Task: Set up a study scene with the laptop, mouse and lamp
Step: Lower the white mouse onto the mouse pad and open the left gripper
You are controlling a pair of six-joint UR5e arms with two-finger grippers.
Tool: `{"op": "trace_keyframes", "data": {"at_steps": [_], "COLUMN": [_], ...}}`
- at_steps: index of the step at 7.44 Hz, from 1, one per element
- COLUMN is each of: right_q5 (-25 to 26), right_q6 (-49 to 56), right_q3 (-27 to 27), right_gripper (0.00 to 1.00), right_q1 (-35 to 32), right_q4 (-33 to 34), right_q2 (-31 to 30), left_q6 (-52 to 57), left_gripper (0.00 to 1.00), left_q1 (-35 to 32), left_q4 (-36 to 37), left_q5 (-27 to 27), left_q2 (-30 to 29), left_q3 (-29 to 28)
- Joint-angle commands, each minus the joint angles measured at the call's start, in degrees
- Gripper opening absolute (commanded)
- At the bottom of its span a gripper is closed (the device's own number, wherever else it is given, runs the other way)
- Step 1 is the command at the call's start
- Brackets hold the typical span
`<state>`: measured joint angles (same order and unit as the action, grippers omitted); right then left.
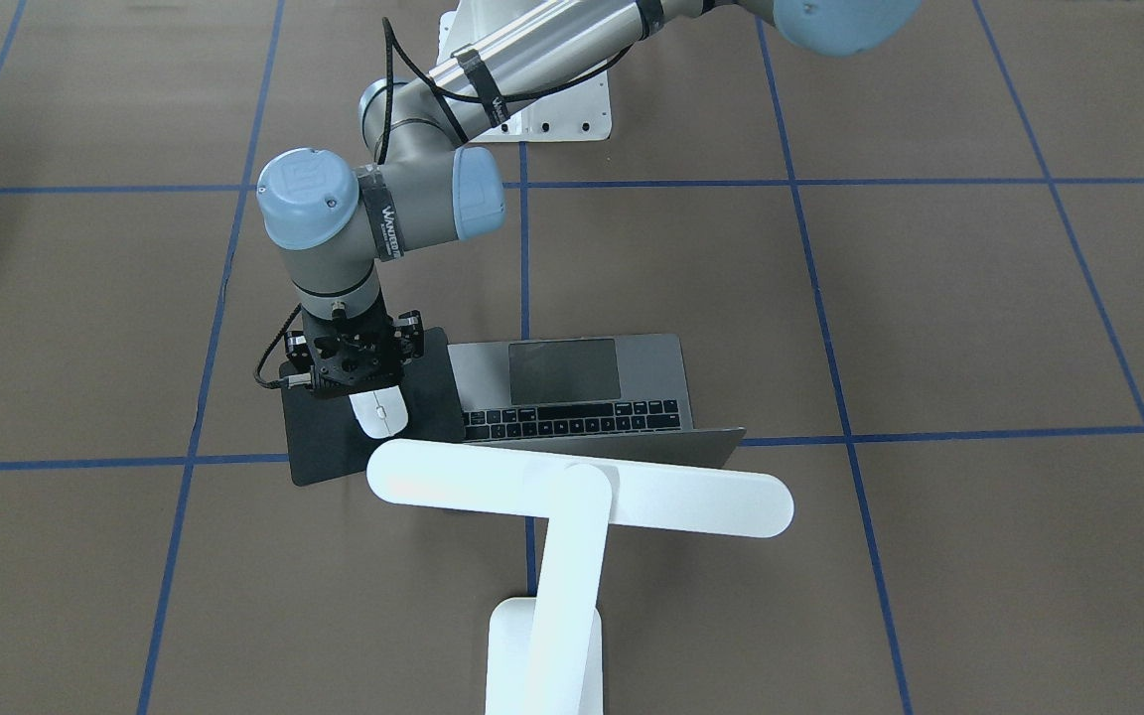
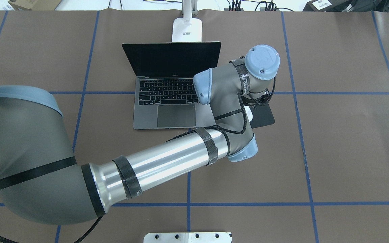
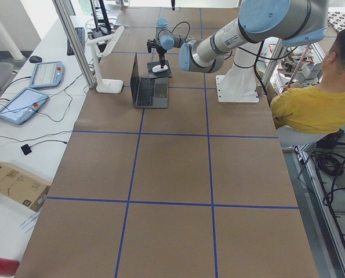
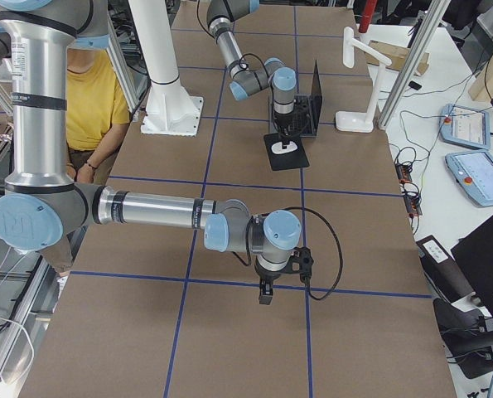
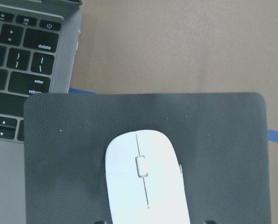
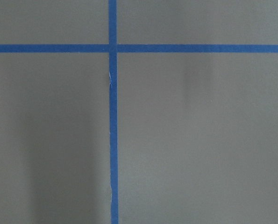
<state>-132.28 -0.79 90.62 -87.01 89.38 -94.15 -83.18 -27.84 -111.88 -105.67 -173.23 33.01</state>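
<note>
The left arm (image 2: 160,162) stretches down and across toward the robot's right side, bent at the elbow. The left wrist (image 1: 334,238) turns straight down, so the left claw (image 1: 361,382) points vertically at the tabletop (image 1: 929,298), close above it. Its fingertips (image 5: 209,222) barely show at the lower edge of the wrist view, set wide apart with the jaws spread. The right arm (image 4: 147,207) reaches out level from its upright column. The right wrist (image 4: 279,234) is also turned down, and the right claw (image 4: 265,292) hangs vertically some way above the tabletop, well apart from the left claw. Whether its jaws are spread or closed cannot be told.
</note>
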Motion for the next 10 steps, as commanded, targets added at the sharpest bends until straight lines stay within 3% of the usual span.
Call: {"op": "trace_keyframes", "data": {"at_steps": [1,2,3,5,7,10], "right_q5": [0.09,0.09,0.09,0.17,0.26,0.7], "right_q6": [-0.09,-0.17,-0.09,0.09,0.26,0.09], "right_q3": [-0.09,-0.09,-0.26,-1.05,-1.14,-1.41], "right_gripper": [1.0,1.0,1.0,1.0,1.0,1.0], "right_q1": [0.0,0.0,0.0,0.0,0.0,0.0], "right_q4": [0.0,0.0,0.0,-0.09,-0.35,-3.07], "right_q2": [0.37,0.55,0.81,1.6,1.6,0.81], "left_q6": [0.12,0.56,2.39,5.29,11.25,25.2], "left_gripper": [0.84,0.95,0.99,0.99,0.99,0.99], "left_q1": [-0.02,-0.02,-0.2,-1.33,-5.01,-13.0], "left_q4": [0.0,0.09,0.35,4.36,15.34,21.5], "left_q5": [0.02,0.02,0.02,-2.85,-10.5,-17.53], "left_q2": [0.0,0.0,0.35,11.19,18.85,37.57], "left_q3": [0.13,0.21,1.52,17.87,33.27,54.74]}}
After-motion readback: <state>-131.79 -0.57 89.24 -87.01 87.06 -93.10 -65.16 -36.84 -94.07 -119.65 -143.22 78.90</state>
